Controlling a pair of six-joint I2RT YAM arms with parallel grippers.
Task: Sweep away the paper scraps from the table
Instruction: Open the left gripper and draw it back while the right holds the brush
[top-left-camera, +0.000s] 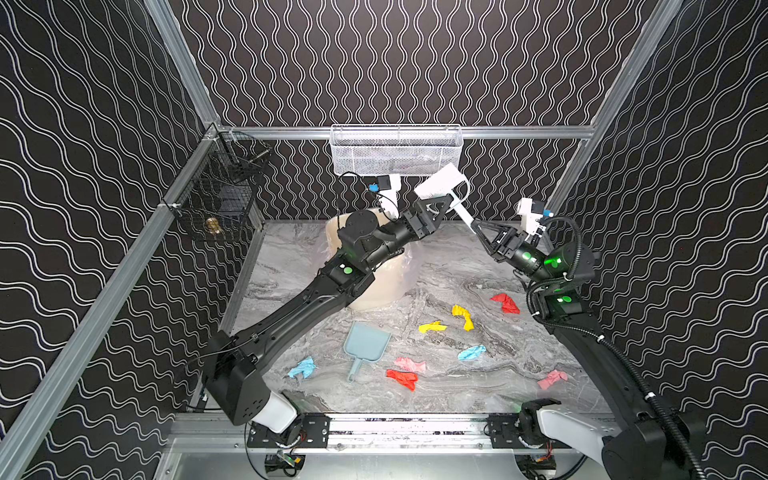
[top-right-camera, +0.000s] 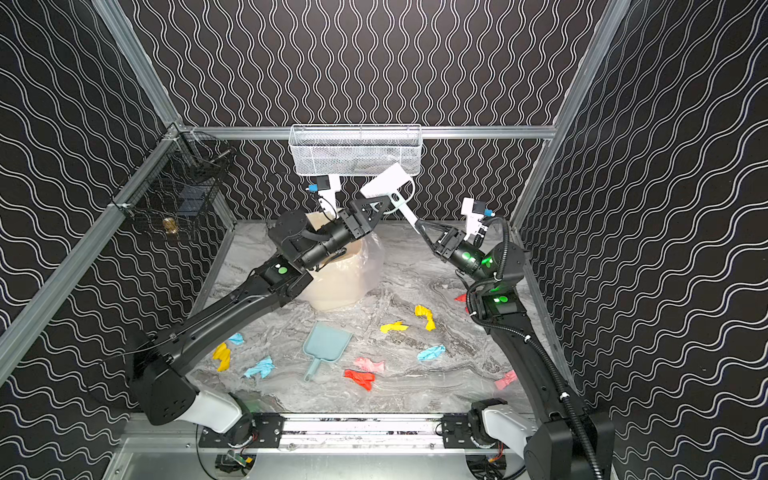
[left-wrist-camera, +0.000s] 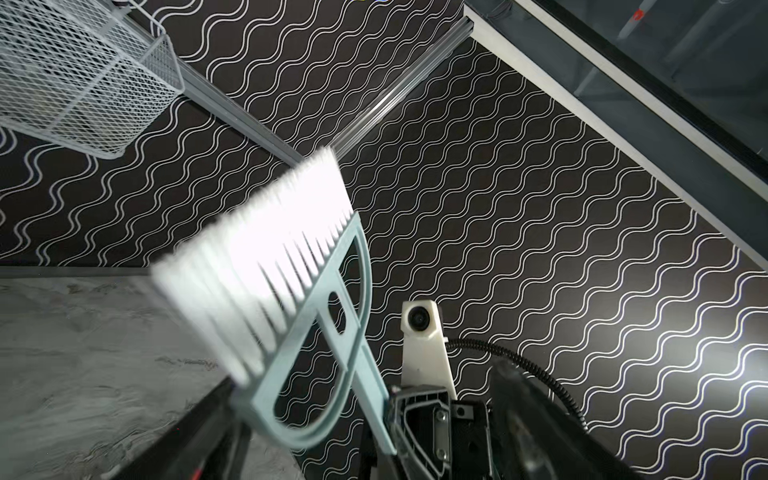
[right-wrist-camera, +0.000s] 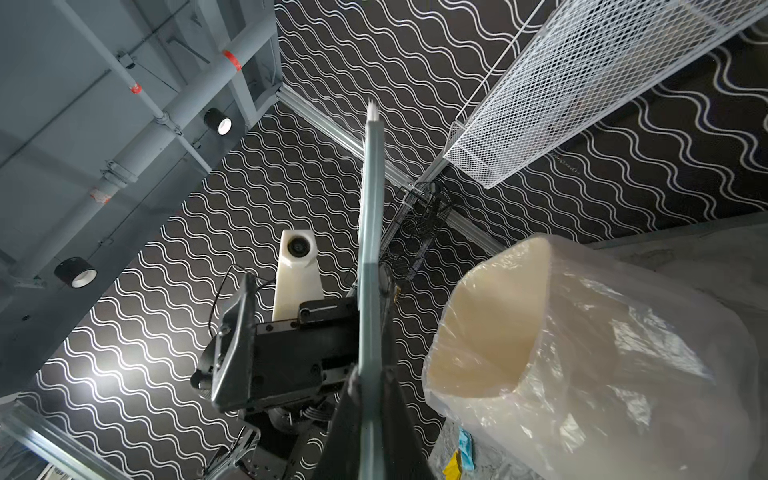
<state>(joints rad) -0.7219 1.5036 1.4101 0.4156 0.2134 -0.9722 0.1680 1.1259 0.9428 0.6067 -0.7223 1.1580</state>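
Ten paper scraps (top-right-camera: 359, 378) lie unswept on the desk (top-left-camera: 457, 395), scattered from 2 to 9 o'clock of the idle dustpan (top-left-camera: 365, 345). Right tool (top-left-camera: 476, 225) clenches the brush (top-left-camera: 440, 185) handle aloft. Left tool (top-left-camera: 440, 208) is released, jaws spread at its neck.

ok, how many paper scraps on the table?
10 scraps: yellow and blue by the left arm, blue left of the dustpan, seven right of it. Arms may hide more.
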